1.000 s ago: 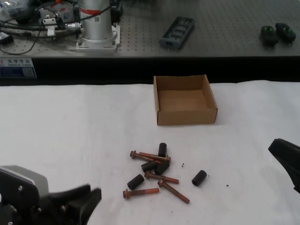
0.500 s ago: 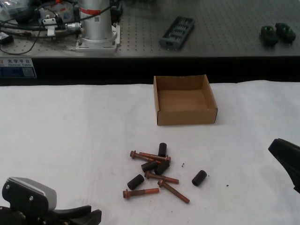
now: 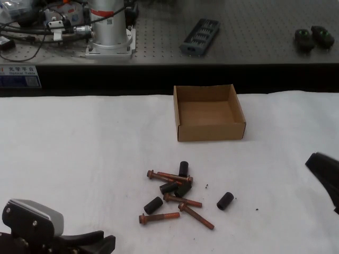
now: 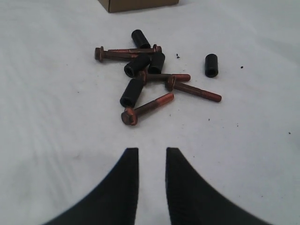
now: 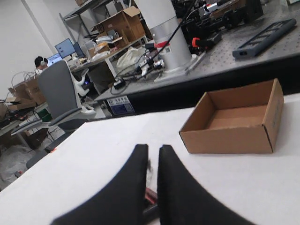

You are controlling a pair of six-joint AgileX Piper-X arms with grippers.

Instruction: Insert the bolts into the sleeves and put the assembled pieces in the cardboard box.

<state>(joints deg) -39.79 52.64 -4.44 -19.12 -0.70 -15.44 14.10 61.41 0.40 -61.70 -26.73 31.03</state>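
**Progress:** No part of the task is complete. The cardboard box (image 3: pixel 211 131) stands on the white cloth (image 3: pixel 79 159) at the far side of the work area, and its inside is bare. No assembled piece is visible.

**Parts:** The bolts (image 4: pixel 147 107) and sleeves (image 4: pixel 131 92) lie loose in one cluster on the cloth, between the box and the near edge of the bench. Five black sleeves can be counted. One lone sleeve (image 4: pixel 211 65) lies apart from the rest, on the right arm's side. At least four bolts are present, but the count is uncertain where two seem to overlap at the far end of the heap. No bolt appears seated in a sleeve, though several touch or cross one another.

**Tools:** The left gripper (image 4: pixel 147 187) hangs over bare cloth just short of the nearest bolt, its fingers drawn close with a narrow slit between them, pinching nothing. The right gripper (image 5: pixel 152 183) sits at the right of the cluster, facing the box, its fingers nearly pressed together and empty.

**Outstanding:** Every insertion and every placement into the box is still to do.
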